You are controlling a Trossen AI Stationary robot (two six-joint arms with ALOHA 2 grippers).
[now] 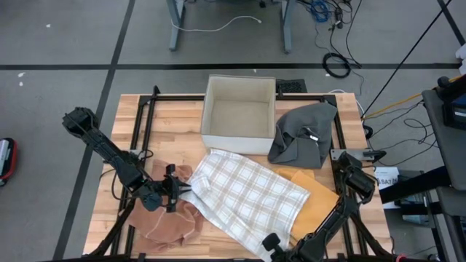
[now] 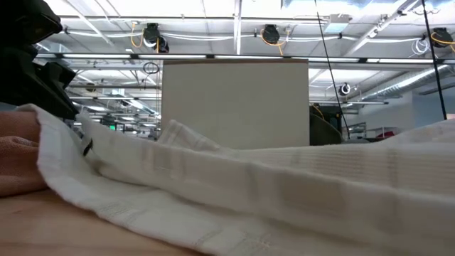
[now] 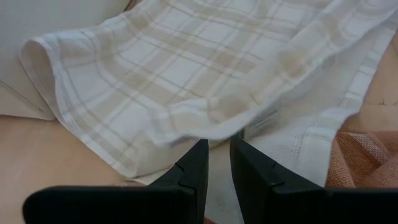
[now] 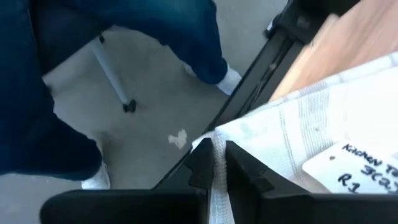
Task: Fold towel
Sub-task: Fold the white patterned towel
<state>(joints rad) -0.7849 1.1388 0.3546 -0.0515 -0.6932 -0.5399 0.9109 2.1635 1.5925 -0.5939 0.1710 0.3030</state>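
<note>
The towel (image 1: pixel 247 193), white with beige checks, lies spread slantwise in the middle of the table. Its left part rests on a pink cloth (image 1: pixel 171 222) and its right edge on an orange cloth (image 1: pixel 318 205). My left gripper (image 1: pixel 177 191) is part open at the towel's left end. My right gripper (image 1: pixel 271 244) stands at the table's near edge, shut on the towel's near corner. A white label (image 4: pixel 364 168) with handwriting lies on the towel close to that corner. My left gripper has its two fingers apart at the towel's left edge (image 3: pixel 216 135), coming slanting down from the table's left. That end (image 2: pixel 43 124) is raised a little, and the rest lies slack on the table. My right gripper pinches the towel's near corner (image 4: pixel 219 171) between its two fingers, pointing steeply down at the table's near edge. A strip of cloth runs back between the fingers. One layer or several, I cannot tell.
An open white box (image 1: pixel 239 113) stands at the far middle, with a crumpled grey cloth (image 1: pixel 302 135) to its right. Beyond the table's near edge a person's legs in blue trousers (image 4: pixel 155 31) and white shoes stand on the floor.
</note>
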